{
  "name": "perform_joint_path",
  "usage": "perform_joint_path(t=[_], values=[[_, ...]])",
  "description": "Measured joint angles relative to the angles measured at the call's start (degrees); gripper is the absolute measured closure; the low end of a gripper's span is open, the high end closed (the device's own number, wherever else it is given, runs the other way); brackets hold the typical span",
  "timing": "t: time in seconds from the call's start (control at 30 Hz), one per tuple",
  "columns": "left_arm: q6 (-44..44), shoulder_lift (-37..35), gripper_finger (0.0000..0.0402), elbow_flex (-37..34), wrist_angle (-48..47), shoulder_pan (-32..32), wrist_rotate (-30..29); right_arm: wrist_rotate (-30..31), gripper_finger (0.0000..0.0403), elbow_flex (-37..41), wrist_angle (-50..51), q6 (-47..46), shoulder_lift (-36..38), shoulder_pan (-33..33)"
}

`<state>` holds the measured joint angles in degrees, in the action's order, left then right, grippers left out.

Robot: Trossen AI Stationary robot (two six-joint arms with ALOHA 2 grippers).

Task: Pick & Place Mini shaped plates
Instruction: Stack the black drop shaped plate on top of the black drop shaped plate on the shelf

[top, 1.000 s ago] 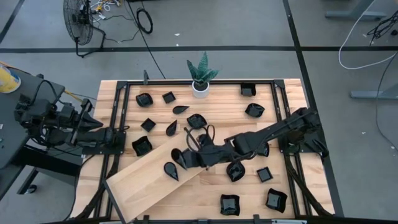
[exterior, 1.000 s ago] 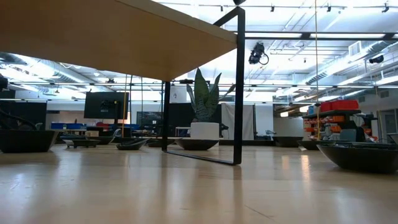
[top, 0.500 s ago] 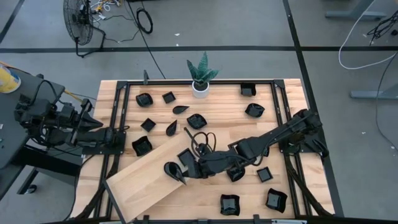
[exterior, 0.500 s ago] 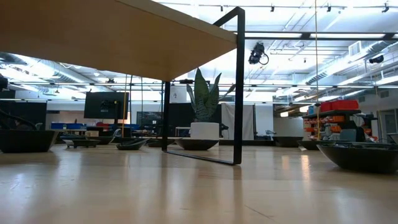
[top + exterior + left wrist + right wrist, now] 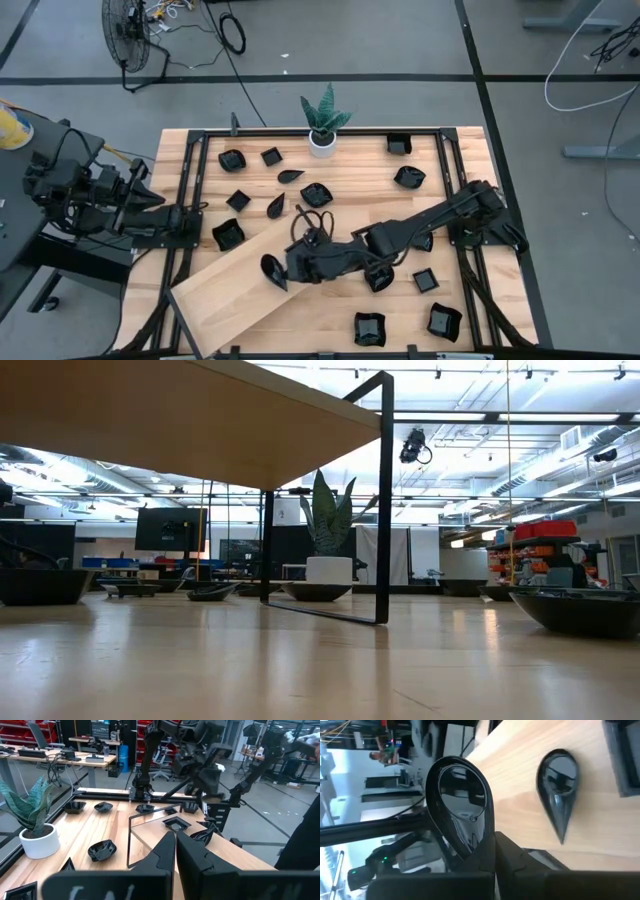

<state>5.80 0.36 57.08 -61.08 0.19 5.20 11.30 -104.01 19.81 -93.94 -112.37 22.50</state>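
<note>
My right gripper (image 5: 292, 264) reaches from the table's right over the light wooden board (image 5: 230, 300) and is shut on a glossy black teardrop plate (image 5: 457, 805). A second teardrop plate (image 5: 559, 785) lies on its base on the board just beyond. Several more mini shaped plates rest on the table, such as a square one (image 5: 228, 234) and a wavy one (image 5: 317, 193). My left gripper (image 5: 175, 851) is shut, holds nothing, and waits drawn back at the table's left edge (image 5: 195, 214). My right gripper pinches the teardrop plate's pointed end (image 5: 479, 851) between its two fingers. The fingers come from the table's right, slanting a little downward. The plate is clear of the board, tipped up on edge, its rounded end pointing away from the fingers.
A white pot with a green plant (image 5: 322, 138) stands at the far edge. Black frame rails (image 5: 440, 200) run around the table. More plates lie near the front right (image 5: 369, 328) (image 5: 444, 320) and under my right arm (image 5: 378, 277). The board slants across the near left.
My right gripper has carried the teardrop plate toward the table's left and a little toward the near edge, farther over the board, staying shut. The plate stays clear of the board. The other plate on the board has not moved.
</note>
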Motion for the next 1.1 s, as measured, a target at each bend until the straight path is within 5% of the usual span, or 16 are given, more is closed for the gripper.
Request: perform_joint_path(t=[1.1], values=[[0.0, 0.0, 0.0383, -0.03, -0.04, 0.0, 0.0, -2.77, 0.0403, -2.06, 6.95, -3.08, -6.58, -1.62]])
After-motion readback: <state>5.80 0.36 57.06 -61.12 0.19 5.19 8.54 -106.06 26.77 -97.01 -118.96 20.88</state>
